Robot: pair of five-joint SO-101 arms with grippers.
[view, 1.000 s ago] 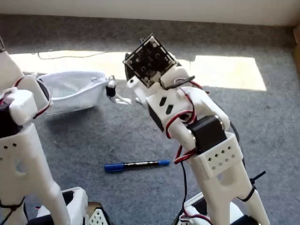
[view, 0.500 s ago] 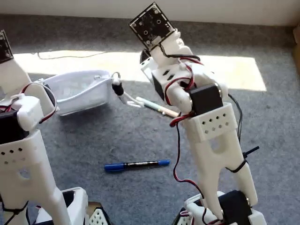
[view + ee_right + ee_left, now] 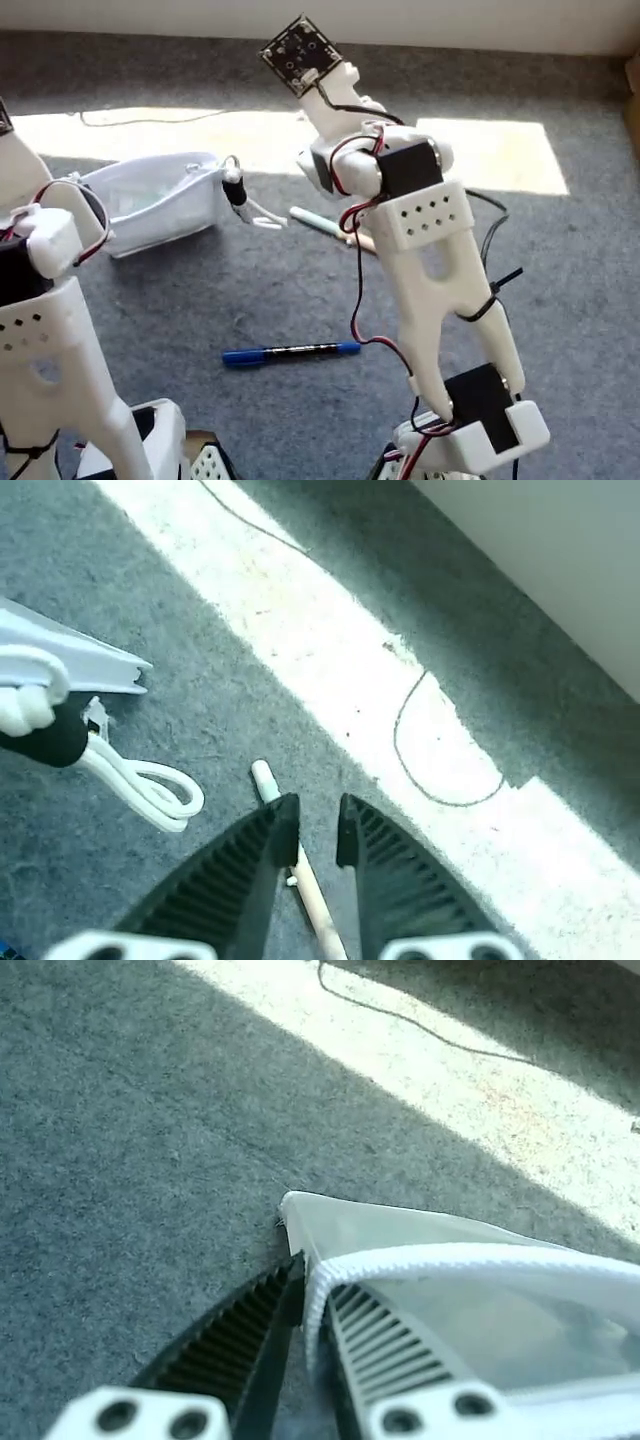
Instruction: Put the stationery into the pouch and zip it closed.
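Two pens lie outside the open pouch point(image 3: 155, 200).
Left jaws pinch its rim at the carpet's point(image 3: 200, 290) far left. The blue pen point(image 3: 290, 352) lies nearer the front edge. Right jaws hover, narrowly parted, over the central white pen point(image 3: 318, 221); so slim a gap may knock it aside.

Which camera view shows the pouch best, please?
The high view: nearly the whole pouch shows, held open above the carpet. The left wrist view shows its zip edge pinched by the left hand; the right wrist view shows one corner and the pull cord.
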